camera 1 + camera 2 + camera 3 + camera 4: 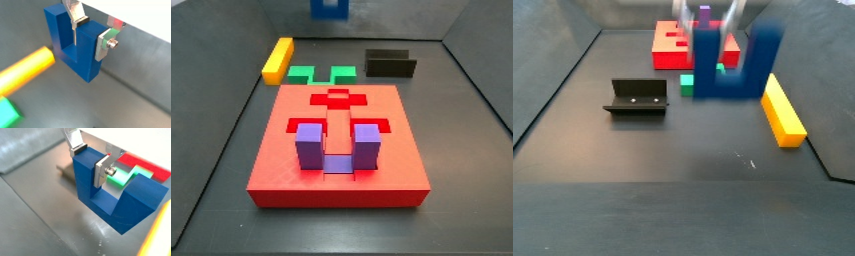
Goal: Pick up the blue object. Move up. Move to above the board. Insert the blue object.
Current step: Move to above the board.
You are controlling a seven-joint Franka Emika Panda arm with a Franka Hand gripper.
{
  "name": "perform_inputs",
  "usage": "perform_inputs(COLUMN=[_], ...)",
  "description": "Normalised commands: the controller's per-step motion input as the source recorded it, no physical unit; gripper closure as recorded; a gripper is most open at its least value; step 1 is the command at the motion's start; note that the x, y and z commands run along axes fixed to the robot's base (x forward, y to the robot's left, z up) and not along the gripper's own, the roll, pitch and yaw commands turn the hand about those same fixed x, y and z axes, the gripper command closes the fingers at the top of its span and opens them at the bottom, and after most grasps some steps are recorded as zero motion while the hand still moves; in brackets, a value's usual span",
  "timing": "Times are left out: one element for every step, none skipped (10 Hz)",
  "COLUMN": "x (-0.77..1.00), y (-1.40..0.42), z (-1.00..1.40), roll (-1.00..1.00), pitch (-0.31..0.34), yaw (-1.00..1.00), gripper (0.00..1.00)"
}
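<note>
Looking biggest first, the board (338, 150) is a wide red slab with the purple block (333, 146) already sitting in it, and a cross-shaped hole looks free. The blue object (735, 64) hangs high above the floor, away from the walls. It looks hard, smooth and light. The gripper (93, 34) squeezes one prong, a good spot. The yellow bar (783, 110) lies close below.
</note>
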Motion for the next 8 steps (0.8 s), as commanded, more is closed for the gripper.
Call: perform_inputs(x=[-0.01, 0.04, 0.01, 0.01, -0.05, -0.05, -0.06, -0.06], y=[-0.01, 0.01, 0.01, 0.0, -1.4, -1.4, -1.4, -1.4], z=[1.4, 1.4, 0.79, 0.37, 0.16, 0.16, 0.16, 0.16], roll=[0.02, 0.0, 0.0, 0.02, -0.03, 0.01, 0.04, 0.01], pitch=[0.029, 0.056, 0.098, 0.077, 0.2, 0.176, 0.095, 0.053], yaw=[0.0, 0.0, 0.0, 0.01, 0.12, 0.11, 0.07, 0.05], gripper=[1.0, 1.0, 1.0, 1.0, 1.0, 1.0, 1.0, 1.0])
